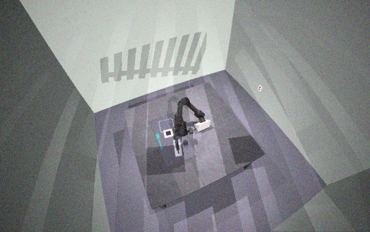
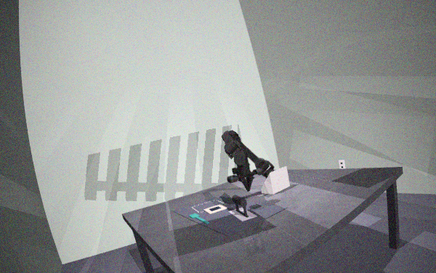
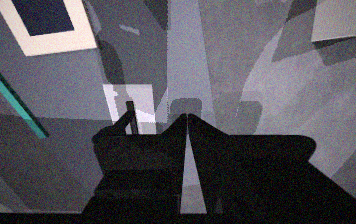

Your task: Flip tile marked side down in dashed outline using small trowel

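The tile (image 1: 165, 136) (image 2: 208, 210) (image 3: 60, 47), cream-edged with a dark middle, lies flat on the mat (image 1: 168, 146) (image 2: 232, 229) (image 3: 75, 90). It overlaps the near edge of the dashed outline (image 1: 166, 119) (image 2: 218, 200), mostly outside it. A tool with a pale flat blade (image 1: 180, 153) (image 2: 250, 216) (image 3: 142, 95) and raised dark handle, seemingly the trowel, rests on the mat beside the tile. My gripper (image 2: 248, 189) (image 3: 186, 117) is shut and empty, raised above the mat to one side of that handle. Its fingertips meet in the wrist view.
A teal long-handled tool (image 1: 160, 142) (image 2: 198, 218) (image 3: 22, 112) lies on the tile's other side. A white block (image 1: 202, 125) (image 2: 279, 180) (image 3: 336, 20) stands by the arm's base. Strong striped shadows cross the wall.
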You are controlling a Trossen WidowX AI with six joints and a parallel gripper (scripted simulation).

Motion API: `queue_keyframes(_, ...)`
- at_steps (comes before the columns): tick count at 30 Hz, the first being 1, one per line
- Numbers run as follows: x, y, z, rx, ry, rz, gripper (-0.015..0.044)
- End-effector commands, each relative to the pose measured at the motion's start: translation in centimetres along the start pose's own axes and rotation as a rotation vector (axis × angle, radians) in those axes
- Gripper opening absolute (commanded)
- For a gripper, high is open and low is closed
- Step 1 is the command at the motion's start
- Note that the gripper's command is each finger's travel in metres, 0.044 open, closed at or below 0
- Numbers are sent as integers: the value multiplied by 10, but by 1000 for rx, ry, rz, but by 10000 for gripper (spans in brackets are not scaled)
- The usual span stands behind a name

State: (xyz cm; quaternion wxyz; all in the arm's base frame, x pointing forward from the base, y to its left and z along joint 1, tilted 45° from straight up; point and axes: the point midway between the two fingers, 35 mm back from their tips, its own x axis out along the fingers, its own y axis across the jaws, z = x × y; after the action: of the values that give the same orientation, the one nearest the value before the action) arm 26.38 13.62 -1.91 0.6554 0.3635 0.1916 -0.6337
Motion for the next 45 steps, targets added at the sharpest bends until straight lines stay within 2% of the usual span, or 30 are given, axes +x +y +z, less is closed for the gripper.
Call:
queue_keyframes(1, 0, 0, 0, 0, 0, 0, 0)
queue_keyframes(9, 0, 0, 0, 0, 0, 0, 0)
queue_keyframes(15, 0, 1, -1, 0, 0, 0, 153)
queue_keyframes(20, -12, 28, -26, -1, 2, -1, 270)
queue_keyframes(31, -28, 81, -79, -4, 7, -3, 270)
queue_keyframes(45, -14, 85, -83, -4, 7, -3, 270)
